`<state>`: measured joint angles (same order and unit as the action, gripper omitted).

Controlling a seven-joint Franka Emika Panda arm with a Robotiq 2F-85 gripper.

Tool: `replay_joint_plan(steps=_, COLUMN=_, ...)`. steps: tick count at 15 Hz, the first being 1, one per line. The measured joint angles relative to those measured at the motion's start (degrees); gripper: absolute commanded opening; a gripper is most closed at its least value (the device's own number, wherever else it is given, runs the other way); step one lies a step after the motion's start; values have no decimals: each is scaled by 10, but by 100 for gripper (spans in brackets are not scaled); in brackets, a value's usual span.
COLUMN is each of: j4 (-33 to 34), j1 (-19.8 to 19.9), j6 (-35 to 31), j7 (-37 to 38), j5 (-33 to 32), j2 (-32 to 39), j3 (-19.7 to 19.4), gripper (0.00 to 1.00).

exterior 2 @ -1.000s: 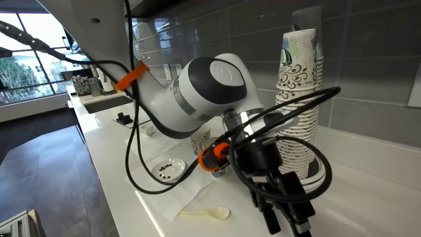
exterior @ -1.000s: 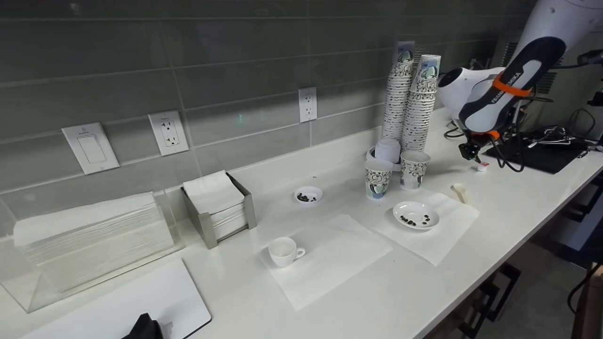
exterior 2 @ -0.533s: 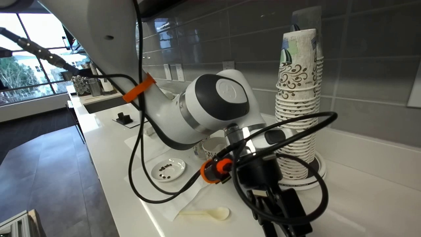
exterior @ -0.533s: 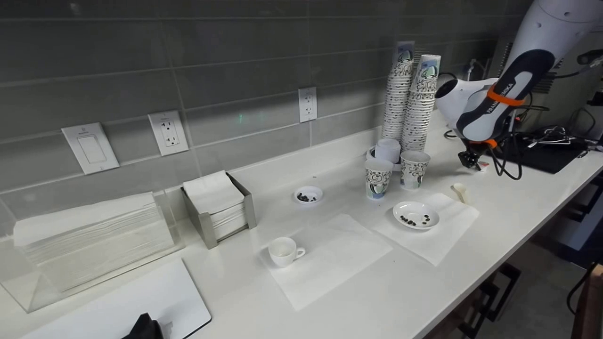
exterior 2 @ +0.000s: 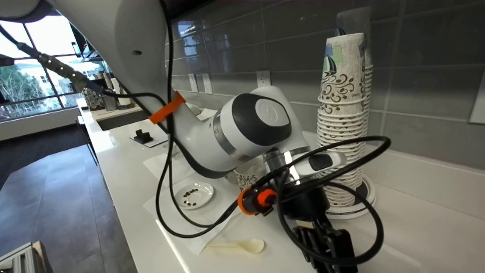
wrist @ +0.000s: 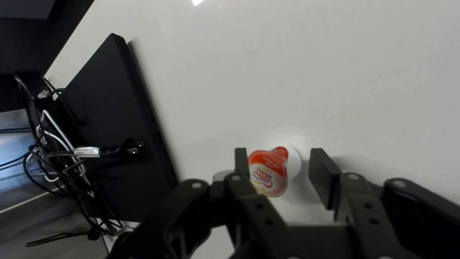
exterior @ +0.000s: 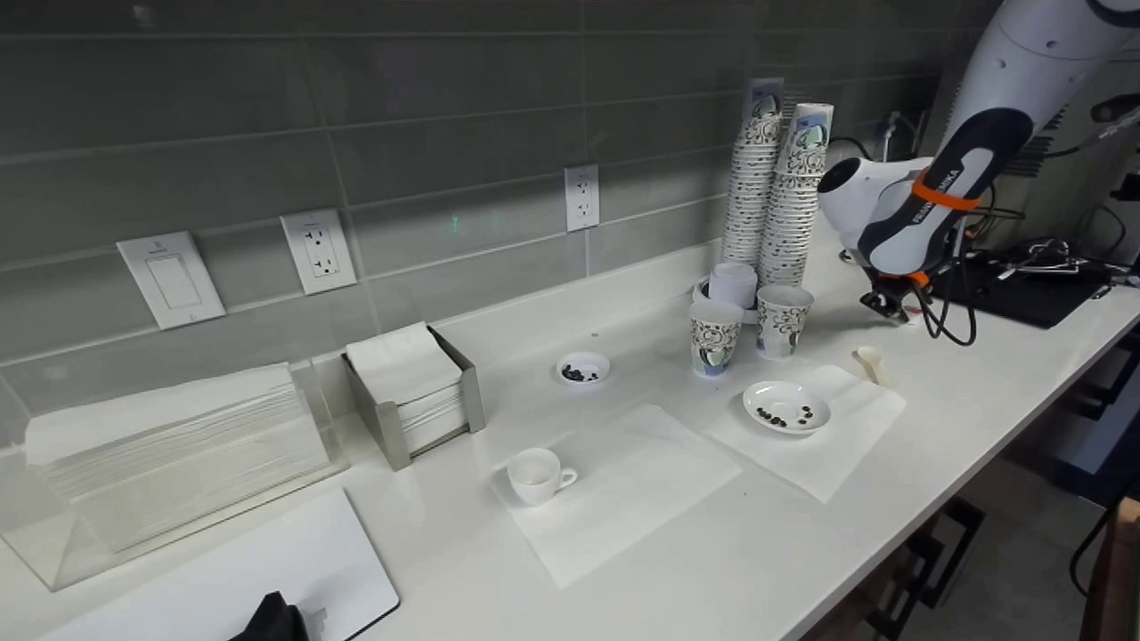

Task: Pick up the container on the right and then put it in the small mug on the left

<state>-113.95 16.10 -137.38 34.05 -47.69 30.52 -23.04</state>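
Note:
The container (wrist: 269, 174) is a tiny pale creamer cup with a red and cream lid, standing upright on the counter. A bit of it shows in an exterior view (exterior: 913, 313). My gripper (wrist: 282, 167) is open around it. The left finger in the wrist view is close beside or touching the lid, and a gap separates the cup from the right finger. The gripper is low over the counter in both exterior views (exterior: 886, 307) (exterior 2: 327, 248); in one its fingertips are cut off and the container is out of sight. The small white mug (exterior: 536, 479) stands upright on a napkin.
Patterned paper cups (exterior: 715, 338) and tall cup stacks (exterior: 793, 214) stand near the arm. A saucer with dark beans (exterior: 787, 408) and a pale spoon (exterior: 871, 363) lie in front. A black flat box with cables (wrist: 115, 122) is beside the gripper.
My gripper has come down towards the counter, so its fingers now stand around the container. The container, mug and other things have not visibly moved.

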Motion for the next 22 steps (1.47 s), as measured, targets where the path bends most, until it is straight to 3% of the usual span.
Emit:
replay_joint_plan(steps=2, j4=4, j1=-1, j6=0, j7=4, j5=0, j2=3, j3=-3, gripper=25)
replay_joint_plan(steps=3, j4=5, j1=-1, j6=0, j7=6, j5=0, j2=4, j3=-5, gripper=27)
replay_joint_plan(steps=5, j4=6, j1=-3, j6=0, j7=10, j5=0, j2=4, j3=-10, gripper=23)
replay_joint_plan(steps=8, j4=6, j1=-5, j6=0, j7=13, j5=0, j2=5, j3=-14, gripper=3)
replay_joint_plan(steps=9, j4=6, j1=-6, j6=0, j7=14, j5=0, j2=5, j3=-15, gripper=0)
replay_joint_plan(steps=18, j4=6, j1=-6, j6=0, j7=14, j5=-4, j2=6, j3=-20, gripper=0)
replay_joint_plan(steps=22, j4=-10, j1=-7, j6=-6, j7=12, j5=-43, j2=-12, j3=-29, gripper=0)
